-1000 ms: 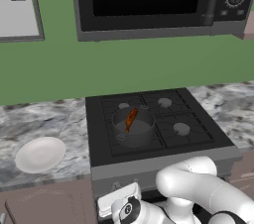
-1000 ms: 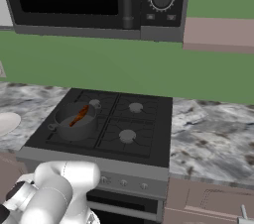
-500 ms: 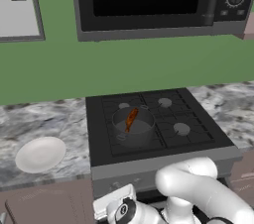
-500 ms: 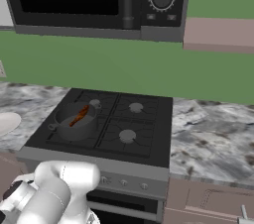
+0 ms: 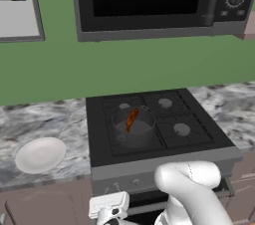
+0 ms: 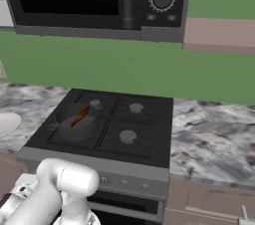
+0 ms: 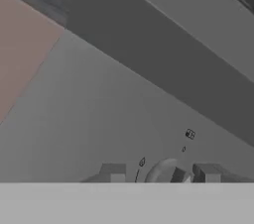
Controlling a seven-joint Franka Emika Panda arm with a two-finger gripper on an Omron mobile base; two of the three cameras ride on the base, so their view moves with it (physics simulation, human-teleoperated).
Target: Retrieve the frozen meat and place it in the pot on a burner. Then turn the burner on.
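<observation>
The dark grey pot (image 5: 134, 132) stands on the front-left burner of the black stove (image 5: 199, 142). The reddish-brown frozen meat (image 5: 131, 119) leans inside it, one end up against the wall. The right base view shows the same pot (image 6: 67, 128) with the meat (image 6: 79, 116) in it. My gripper (image 7: 159, 173) is low, in front of the stove's grey front panel (image 7: 124, 114). Its two fingertips (image 7: 113, 172) stand apart, open. A round grey knob (image 7: 166, 168) sits between them, and neither tip visibly touches it.
A white plate (image 5: 40, 154) lies on the marble counter (image 5: 45, 122) left of the stove. A black microwave (image 5: 149, 0) hangs above the stove. More counter (image 6: 214, 134) runs to the right. Small knobs (image 6: 123, 183) line the stove's front panel.
My hand has shifted a little to the left along the stove front and the fingers have come apart. Pot and meat have not moved.
</observation>
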